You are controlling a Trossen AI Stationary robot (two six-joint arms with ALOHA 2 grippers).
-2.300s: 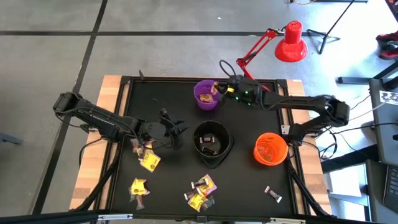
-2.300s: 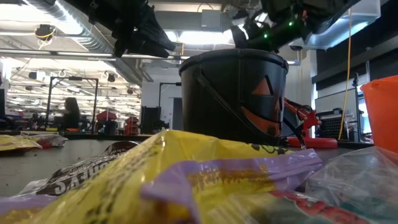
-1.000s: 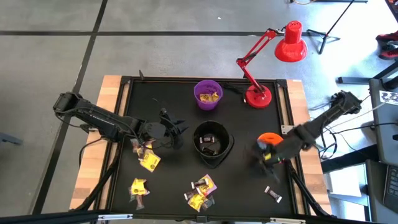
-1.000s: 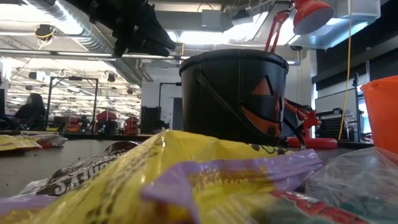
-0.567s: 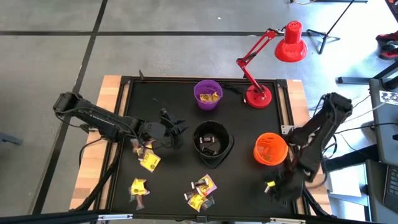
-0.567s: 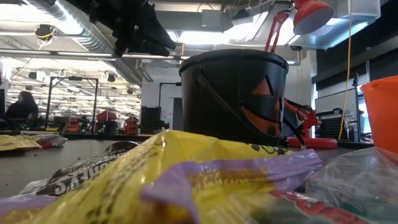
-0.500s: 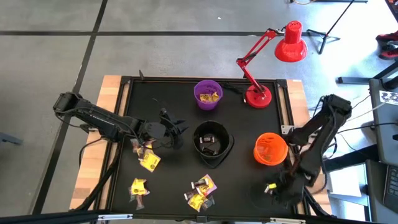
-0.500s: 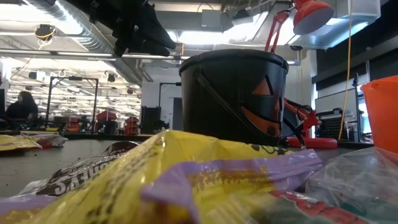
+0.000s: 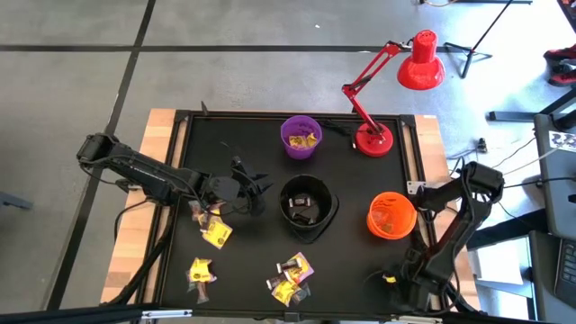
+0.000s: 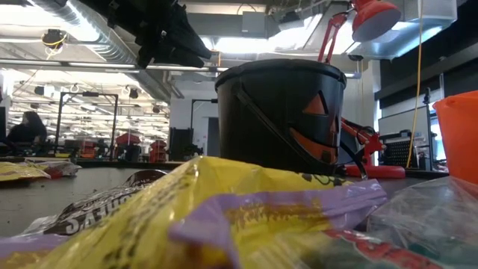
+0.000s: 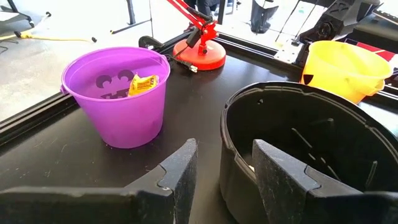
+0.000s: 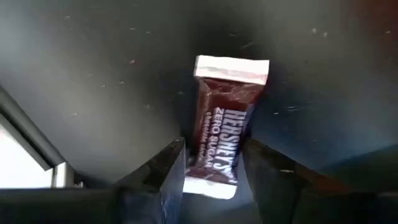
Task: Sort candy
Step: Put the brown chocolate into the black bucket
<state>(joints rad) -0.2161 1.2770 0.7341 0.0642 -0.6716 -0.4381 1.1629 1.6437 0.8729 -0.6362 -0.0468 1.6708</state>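
item: right gripper (image 12: pixel 211 171), at the table's near right corner, pointing down. fingers apart, straddling a brown hershey's bar (image 12: pixel 226 135) that lies flat on the black mat; not clamped yet, as far as i can see.

item: left gripper (image 11: pixel 221 171), parked beside the black bucket (image 11: pixel 311 143), fingers apart, nothing between them.

item: remaining candy (image 9: pixel 216 232), loose yellow and dark pieces on the near left and middle of the mat; yellow pieces already in the purple bucket (image 11: pixel 118 93).

risk, my judgement: the bar sits off-centre and angled between my fingers, so closing could pinch only the wrapper's edge and let it slip out on the lift. pressing down too low would scrape the mat. the table frame is near.
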